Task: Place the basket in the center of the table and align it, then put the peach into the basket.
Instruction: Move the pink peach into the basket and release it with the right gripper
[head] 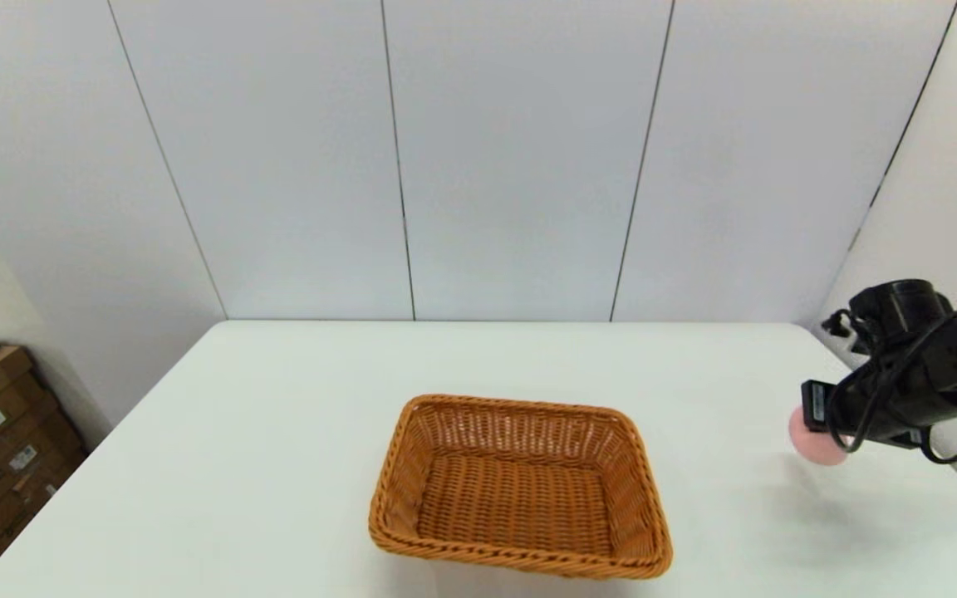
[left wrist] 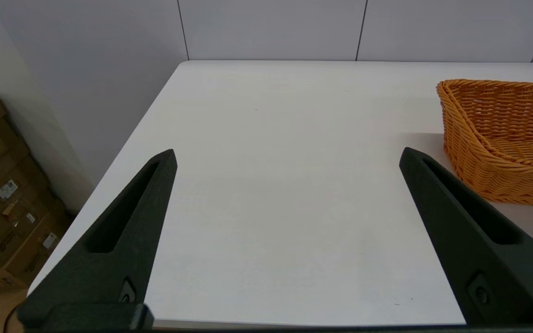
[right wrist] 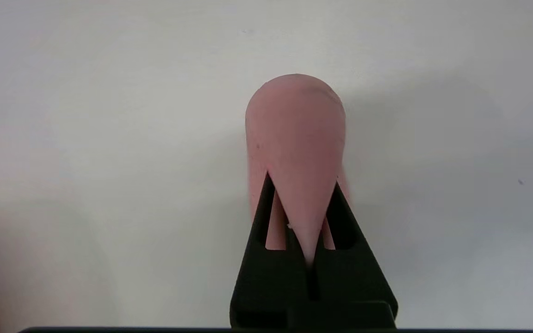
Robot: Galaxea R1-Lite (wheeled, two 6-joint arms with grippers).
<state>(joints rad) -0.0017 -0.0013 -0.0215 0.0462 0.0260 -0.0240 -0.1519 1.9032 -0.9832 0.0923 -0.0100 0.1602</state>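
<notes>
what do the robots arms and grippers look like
The right arm is matte black with a rounded cylindrical joint on top and loose black cables looping around it. Both the left gripper and the right gripper have two long black wedge-shaped fingers tapering to points, each with a slot-like recess. No coloured markings show.

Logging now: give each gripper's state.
Left gripper: open, empty.
Right gripper: closed on the peach.

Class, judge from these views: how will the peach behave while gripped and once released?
The peach looks squeezed narrow between the right gripper fingers, so probably soft and light. Being rounded, it may roll once dropped into the basket.
</notes>
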